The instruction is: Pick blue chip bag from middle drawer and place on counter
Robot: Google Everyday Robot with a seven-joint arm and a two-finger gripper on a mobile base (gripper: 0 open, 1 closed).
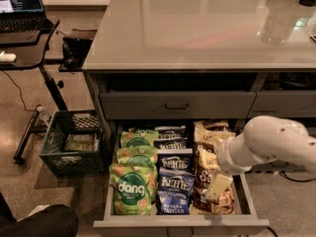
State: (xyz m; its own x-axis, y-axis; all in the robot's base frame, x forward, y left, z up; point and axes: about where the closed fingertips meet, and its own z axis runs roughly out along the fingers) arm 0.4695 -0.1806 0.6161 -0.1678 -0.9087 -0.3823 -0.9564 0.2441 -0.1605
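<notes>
The middle drawer (pixel 180 226) is pulled open below the counter (pixel 197 23). Several blue chip bags with the white "Kettle" logo stand in its middle column, the front one (pixel 174 191) nearest the drawer front. My gripper (pixel 217 185) hangs from the white arm that comes in from the right. It is low over the brown-and-cream bags (pixel 210 132) in the right column, just right of the blue bags. It holds nothing that I can see.
Green "dang" bags (pixel 132 189) fill the drawer's left column. A shallower shut drawer with a dark handle (pixel 177 105) sits above. A dark crate (pixel 74 142) stands on the floor at left, beside a black desk with a laptop (pixel 22 4).
</notes>
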